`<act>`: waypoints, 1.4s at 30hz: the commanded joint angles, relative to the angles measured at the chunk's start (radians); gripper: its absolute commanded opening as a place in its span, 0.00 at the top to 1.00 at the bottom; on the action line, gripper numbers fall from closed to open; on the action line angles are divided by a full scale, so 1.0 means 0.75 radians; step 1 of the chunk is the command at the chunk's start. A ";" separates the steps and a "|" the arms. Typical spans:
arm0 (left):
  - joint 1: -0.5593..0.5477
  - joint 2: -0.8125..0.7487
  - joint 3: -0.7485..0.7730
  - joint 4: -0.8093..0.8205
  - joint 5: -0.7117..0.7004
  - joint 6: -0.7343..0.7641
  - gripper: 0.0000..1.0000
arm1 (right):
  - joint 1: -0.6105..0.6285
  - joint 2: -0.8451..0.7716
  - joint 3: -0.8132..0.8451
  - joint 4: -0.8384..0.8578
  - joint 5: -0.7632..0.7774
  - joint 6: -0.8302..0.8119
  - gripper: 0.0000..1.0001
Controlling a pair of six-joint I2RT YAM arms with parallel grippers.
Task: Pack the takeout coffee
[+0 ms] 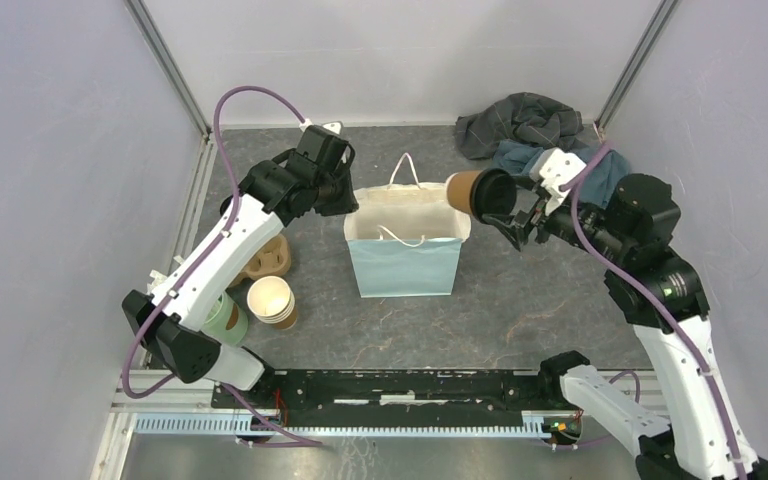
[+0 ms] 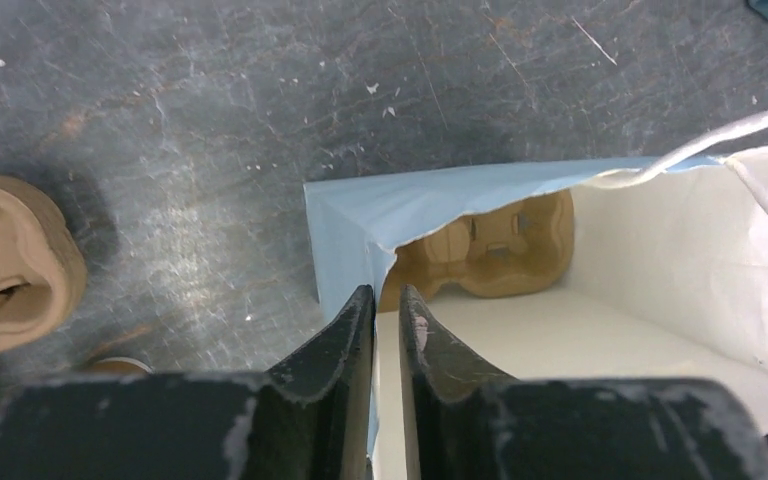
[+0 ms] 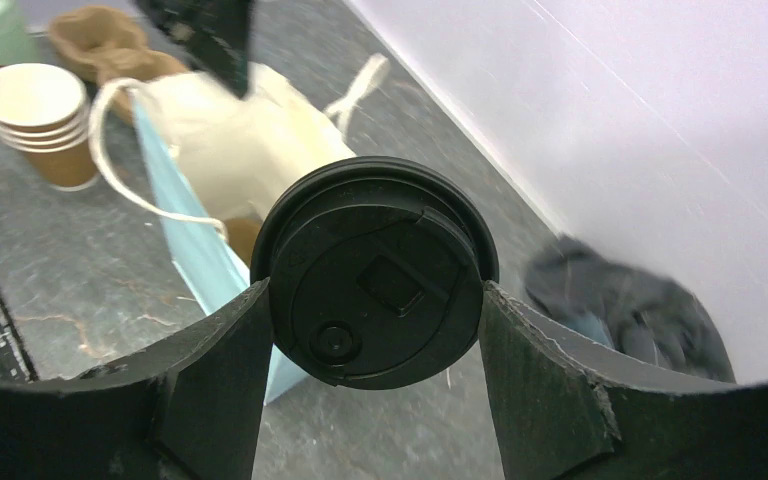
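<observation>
Soft, even light fills the top view; the blue paper bag (image 1: pixel 405 265) casts only a faint shadow. The left wrist view shows the scratched table (image 2: pixel 260 100) sharply. In the right wrist view the takeout coffee (image 3: pixel 375 275) is crisp, the grey cloth (image 3: pixel 620 310) behind it blurred, the wall (image 3: pixel 610 120) bright.

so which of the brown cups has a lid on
The small brown paper cup held sideways in the right gripper: it alone wears a round black plastic lid. The stacked brown paper cups are lidless.
</observation>
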 commanded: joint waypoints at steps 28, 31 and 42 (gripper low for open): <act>-0.003 -0.604 -0.873 1.220 -0.103 0.364 0.98 | 0.258 0.194 0.126 0.213 -0.487 0.143 1.00; -0.003 -0.670 -0.937 1.291 -0.091 0.365 0.98 | 0.264 0.157 0.081 0.363 -0.550 0.281 1.00; -0.003 -0.819 -1.102 1.317 0.026 0.297 0.98 | 0.266 0.110 0.019 0.647 -0.606 0.527 1.00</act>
